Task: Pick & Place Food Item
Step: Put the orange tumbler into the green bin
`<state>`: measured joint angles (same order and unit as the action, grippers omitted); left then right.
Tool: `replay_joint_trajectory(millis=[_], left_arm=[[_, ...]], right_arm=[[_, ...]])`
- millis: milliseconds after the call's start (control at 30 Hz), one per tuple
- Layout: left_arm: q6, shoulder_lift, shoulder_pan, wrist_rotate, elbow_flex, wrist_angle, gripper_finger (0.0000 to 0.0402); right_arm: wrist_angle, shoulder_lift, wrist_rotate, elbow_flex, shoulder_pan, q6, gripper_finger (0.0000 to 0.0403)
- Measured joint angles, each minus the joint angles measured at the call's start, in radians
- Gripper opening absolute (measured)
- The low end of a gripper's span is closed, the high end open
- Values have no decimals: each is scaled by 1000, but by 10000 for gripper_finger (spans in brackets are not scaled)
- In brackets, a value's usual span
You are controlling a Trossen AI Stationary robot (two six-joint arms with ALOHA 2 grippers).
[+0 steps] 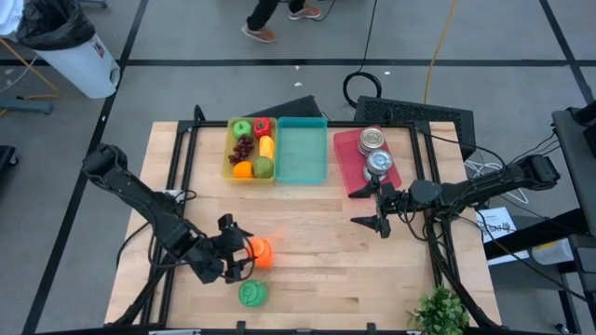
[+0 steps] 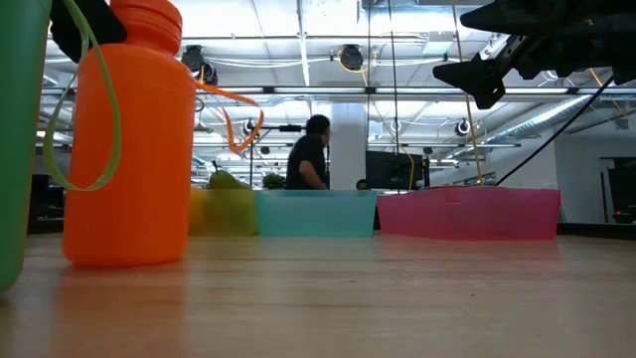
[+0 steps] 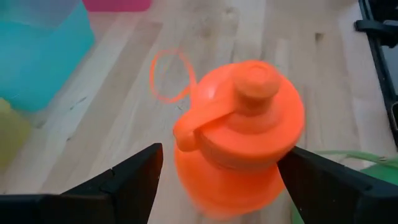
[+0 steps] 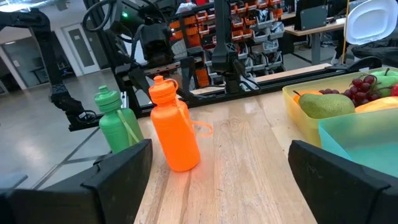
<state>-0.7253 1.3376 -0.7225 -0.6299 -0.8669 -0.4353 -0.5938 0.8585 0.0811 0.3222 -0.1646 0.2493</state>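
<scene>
Your left gripper [image 1: 240, 258] is straddling orange bottle [image 1: 261, 252], jaws spread wide, not yet clamping; bottle is standing upright on surface [image 1: 317, 242], green bottle [image 1: 252, 294] just beside. Your right gripper [image 1: 376, 207] is hovering, jaws open, empty. Farther off, yellow bin [image 1: 231, 158] is holding fruit [image 1: 264, 167].

Left claw [image 1: 244, 259] raised near table's front, fingers spread, right claw [image 1: 382, 207] raised, spread wide
</scene>
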Motion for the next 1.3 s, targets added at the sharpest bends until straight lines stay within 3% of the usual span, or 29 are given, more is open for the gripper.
replay_joint_trajectory(millis=[333, 700, 933, 1100, 1300], left_arm=[[184, 0, 1, 2, 0, 178, 296], [195, 6, 9, 2, 0, 169, 266], [201, 5, 9, 0, -1, 149, 203], [186, 5, 23, -7, -1, 153, 202], [394, -10, 63, -143, 1, 304, 213]], right_arm=[[2, 0, 0, 0, 0, 0, 357], [4, 0, 0, -1, 0, 0, 357], [4, 0, 0, -1, 0, 6, 357], [3, 0, 0, -1, 0, 12, 357], [0, 0, 0, -1, 0, 12, 357]])
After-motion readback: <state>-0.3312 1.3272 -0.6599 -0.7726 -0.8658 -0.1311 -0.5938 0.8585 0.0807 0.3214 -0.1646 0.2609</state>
